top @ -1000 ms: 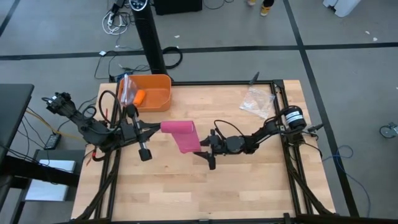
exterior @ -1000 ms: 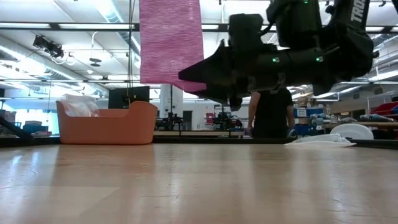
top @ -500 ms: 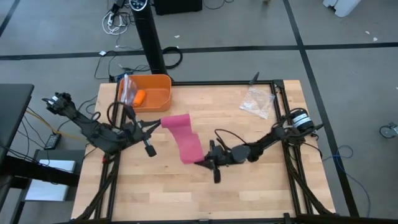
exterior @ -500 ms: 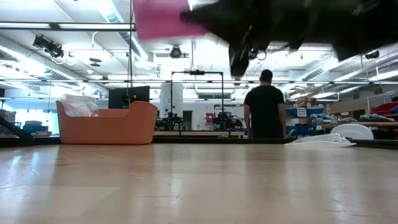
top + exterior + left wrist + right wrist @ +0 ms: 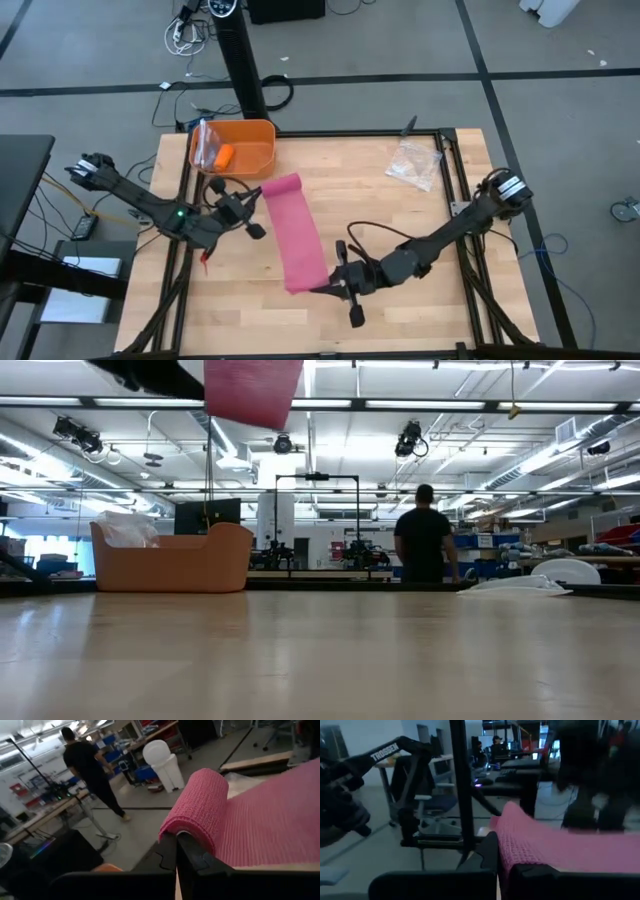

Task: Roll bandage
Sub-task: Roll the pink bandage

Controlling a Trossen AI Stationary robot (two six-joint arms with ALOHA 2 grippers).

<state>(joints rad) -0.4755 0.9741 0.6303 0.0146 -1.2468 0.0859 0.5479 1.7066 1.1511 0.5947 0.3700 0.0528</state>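
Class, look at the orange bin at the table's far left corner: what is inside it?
Inside the orange bin lie a small orange object and a clear plastic bag at its left wall. Anything beneath the bag is covered.

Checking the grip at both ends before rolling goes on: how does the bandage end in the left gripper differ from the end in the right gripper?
The left gripper holds the bandage where it is wound into a small roll, near the orange bin. The right gripper holds a flat, unrolled end toward the table's front. Both are shut on the same strip, stretched between them above the table.
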